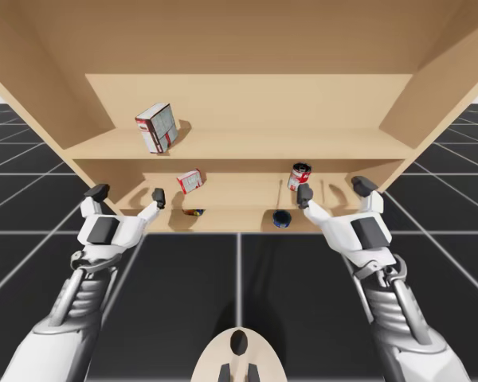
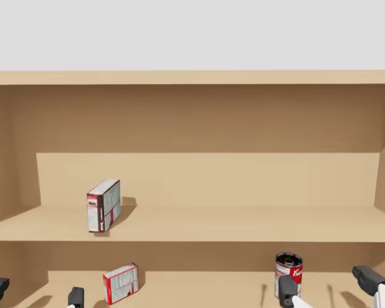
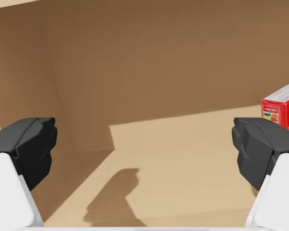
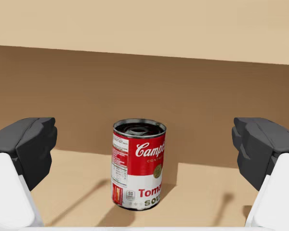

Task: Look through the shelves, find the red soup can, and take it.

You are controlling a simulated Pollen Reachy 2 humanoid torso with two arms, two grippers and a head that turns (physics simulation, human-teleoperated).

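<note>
In the high view the red soup can (image 1: 300, 175) stands upright on the lower shelf (image 1: 239, 195), in its right half. My right gripper (image 1: 334, 189) is held at the shelf's mouth just before the can, fingers spread wide. This looks to me like lining up for a grasp, not searching. My left gripper (image 1: 128, 194) hangs open in the same way at the shelf's left end, well apart from the can and with nothing there to take. A tall white and red box (image 1: 157, 127) stands on the upper shelf (image 1: 303, 143). A smaller red and white box (image 1: 190, 181) sits on the lower shelf, between the two grippers.

In the head view I look level into the shelves. The can is low on the right, partly behind my right gripper's inner finger, so I judge the target found.

In the left wrist view the fingers stand far apart, with bare shelf floor and the side wall ahead of them. The smaller box is off beside one finger, not between the two.

In the right wrist view the can stands ahead, centred on the gap between the open fingers, and neither finger touches it. The gap is wider than the can, so a straight advance followed by closing should do. A finger that strikes first could topple the upright can.
</note>
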